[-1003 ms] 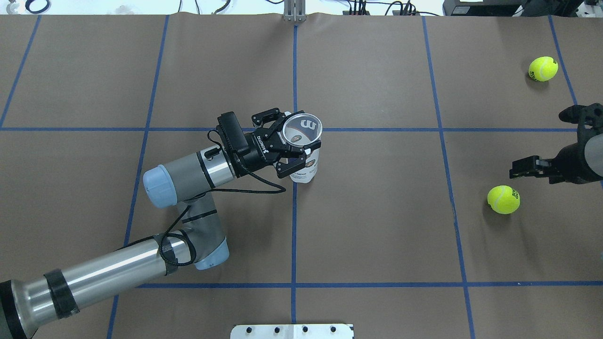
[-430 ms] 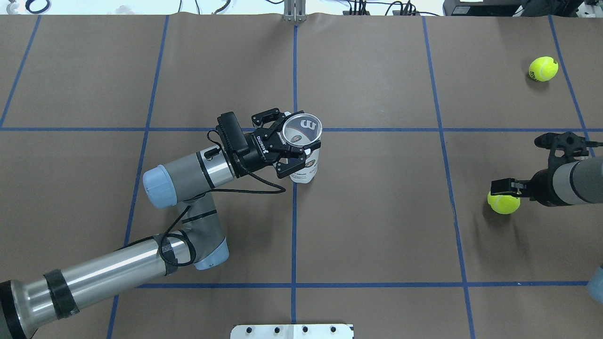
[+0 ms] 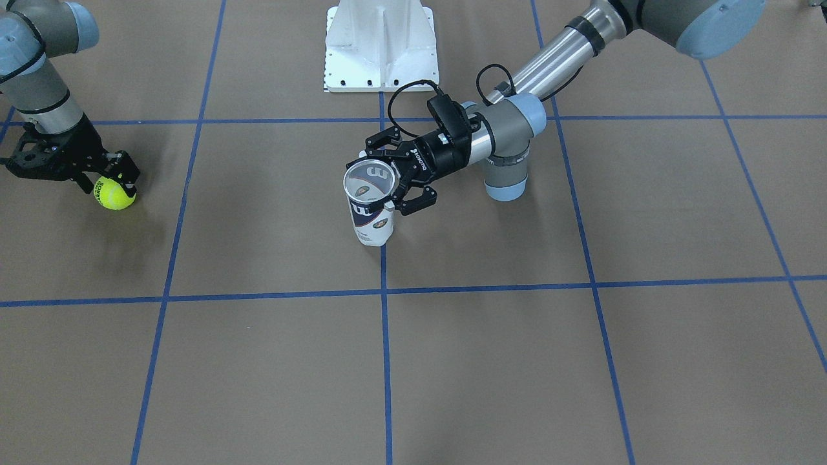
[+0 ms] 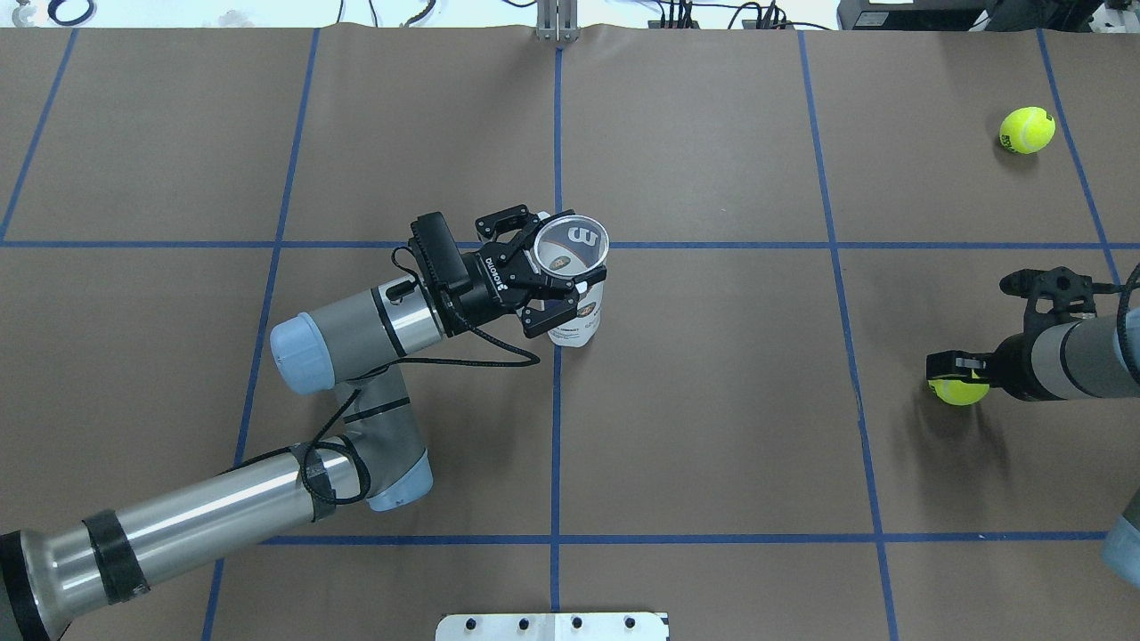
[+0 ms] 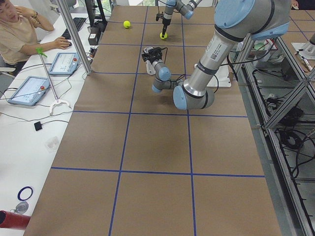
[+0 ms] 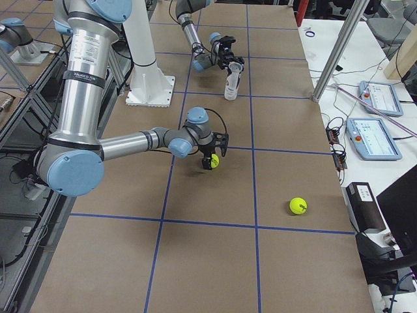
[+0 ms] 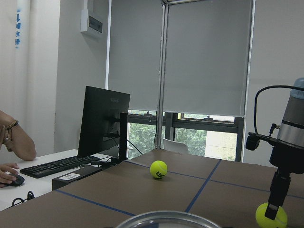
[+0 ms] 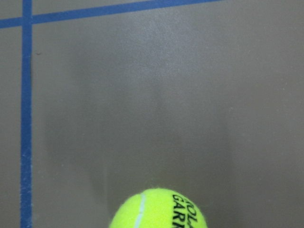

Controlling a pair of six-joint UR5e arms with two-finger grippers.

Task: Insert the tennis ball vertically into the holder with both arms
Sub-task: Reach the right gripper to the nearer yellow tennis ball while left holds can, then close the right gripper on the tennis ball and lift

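The holder (image 4: 574,326), a clear can with a white and navy label, stands upright near the table's centre; it also shows in the front view (image 3: 373,223). My left gripper (image 4: 552,267) is shut on it just below the metal rim (image 3: 369,166). A tennis ball (image 4: 962,393) lies on the table at the right. My right gripper (image 3: 110,185) points down over it, open, a finger on either side of the ball (image 3: 115,195). The right wrist view shows only the top of the ball (image 8: 159,210), no fingers.
A second tennis ball (image 4: 1027,130) lies at the far right corner, also in the left wrist view (image 7: 158,169). The white pedestal base (image 3: 380,45) stands at the robot's side. An operator (image 5: 19,34) sits at a desk beyond the table's far edge.
My right arm has swung toward the near ball and come down over it. The left arm and the holder have not moved.
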